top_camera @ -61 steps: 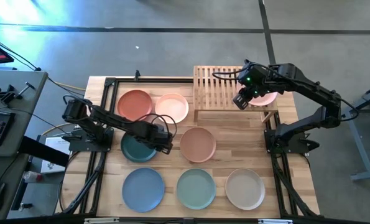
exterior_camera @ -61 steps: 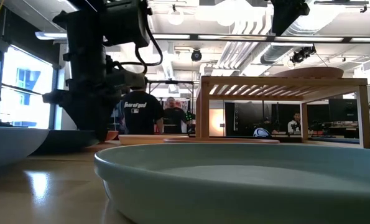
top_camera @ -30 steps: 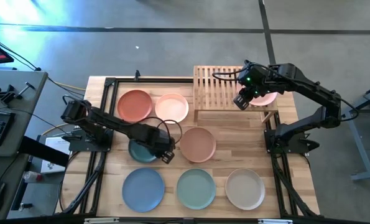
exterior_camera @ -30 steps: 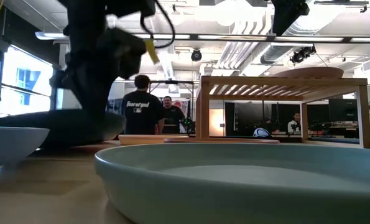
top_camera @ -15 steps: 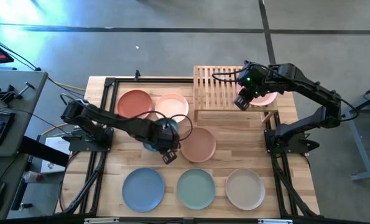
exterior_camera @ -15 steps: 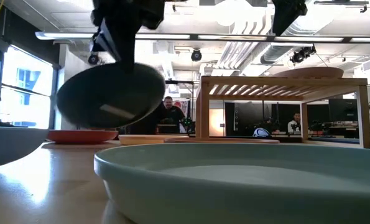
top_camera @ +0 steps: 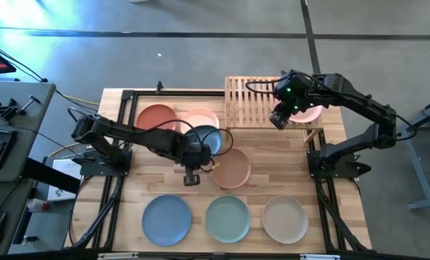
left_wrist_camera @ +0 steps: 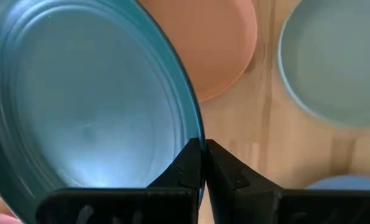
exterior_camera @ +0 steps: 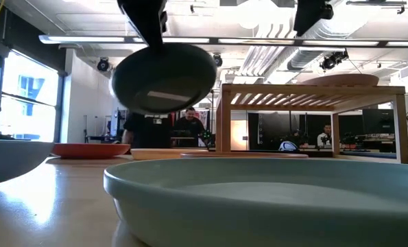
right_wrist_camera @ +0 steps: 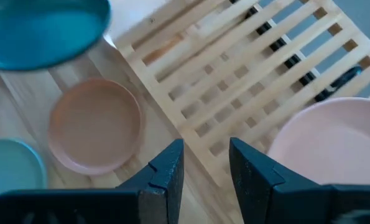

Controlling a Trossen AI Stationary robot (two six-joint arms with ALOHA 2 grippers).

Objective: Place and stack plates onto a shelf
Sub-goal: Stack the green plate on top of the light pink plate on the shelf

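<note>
Teal plate (top_camera: 210,141) hangs from left pincer (left_wrist_camera: 202,163).

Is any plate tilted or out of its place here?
Yes: the dark teal plate hangs tilted in the air, pinched at its rim by the left hand. It is being carried, not fallen. The other plates lie flat.

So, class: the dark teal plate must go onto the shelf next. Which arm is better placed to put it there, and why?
Left. Its hand is already shut on the dark teal plate, held up off the table. The right hand hovers open over the shelf, beside the pink plate there, and holds nothing.
</note>
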